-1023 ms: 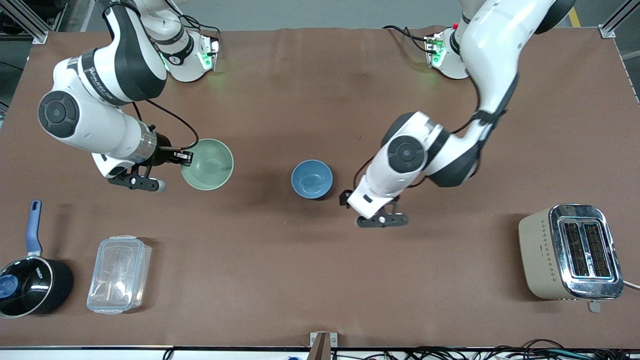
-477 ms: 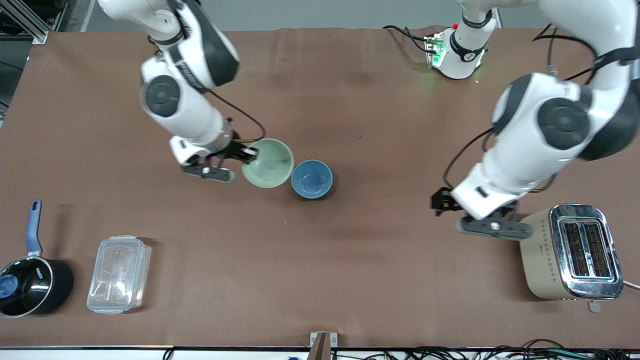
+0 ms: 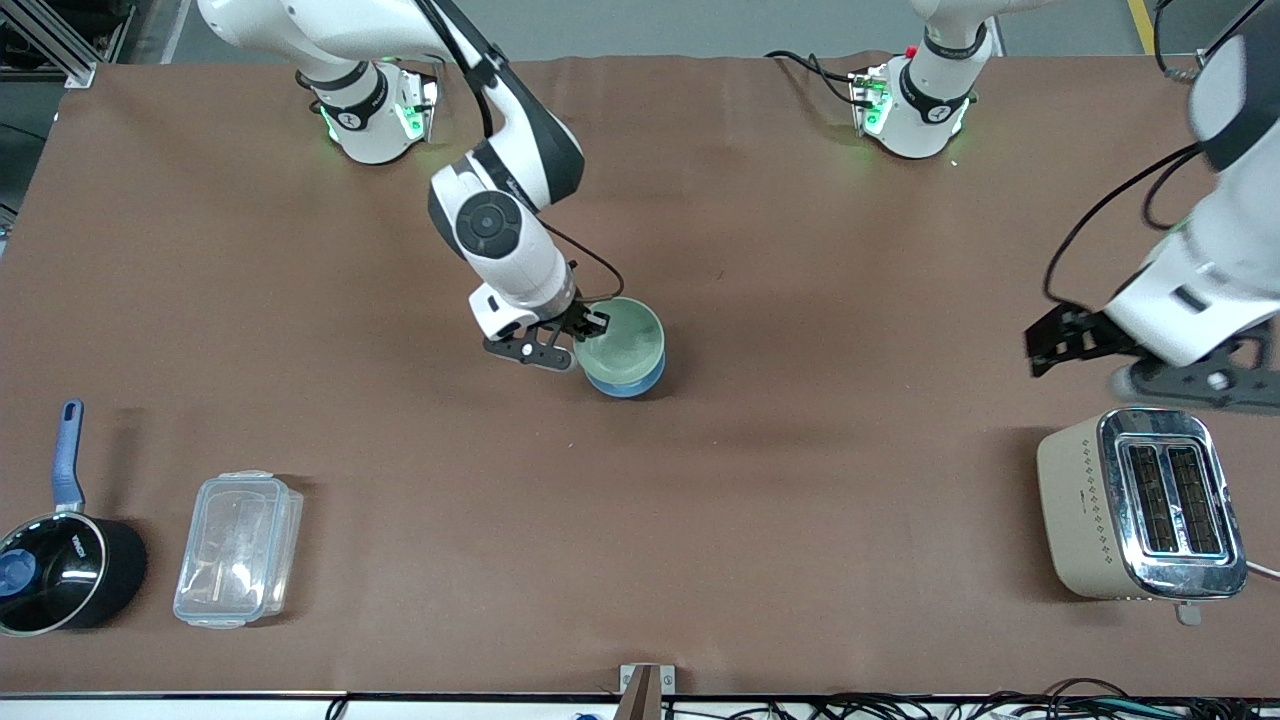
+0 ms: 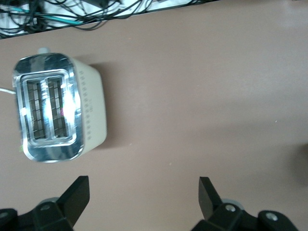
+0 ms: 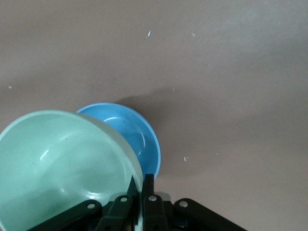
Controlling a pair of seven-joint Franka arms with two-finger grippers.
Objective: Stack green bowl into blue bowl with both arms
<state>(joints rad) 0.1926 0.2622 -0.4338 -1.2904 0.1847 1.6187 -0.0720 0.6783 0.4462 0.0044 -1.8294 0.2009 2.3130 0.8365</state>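
The pale green bowl (image 3: 622,338) hangs tilted right over the blue bowl (image 3: 632,386), covering all but a sliver of its blue rim. My right gripper (image 3: 590,322) is shut on the green bowl's rim, on the side toward the right arm's end. In the right wrist view the green bowl (image 5: 62,163) overlaps the blue bowl (image 5: 142,134), and the right gripper (image 5: 143,182) pinches the rim with one finger inside and one outside. I cannot tell whether the two bowls touch. My left gripper (image 3: 1042,350) stands open and empty above bare table beside the toaster; its wrist view shows the left gripper (image 4: 144,185) wide apart.
A beige and chrome toaster (image 3: 1140,505) stands near the front camera at the left arm's end, also the toaster (image 4: 55,108). A clear plastic container (image 3: 238,548) and a black saucepan (image 3: 60,570) with a blue handle sit at the right arm's end. Cables (image 4: 72,12) lie off the table edge.
The right arm carried the green bowl toward the left arm's end until it came over the blue bowl. The left arm drew away from the blue bowl toward the toaster, still open.
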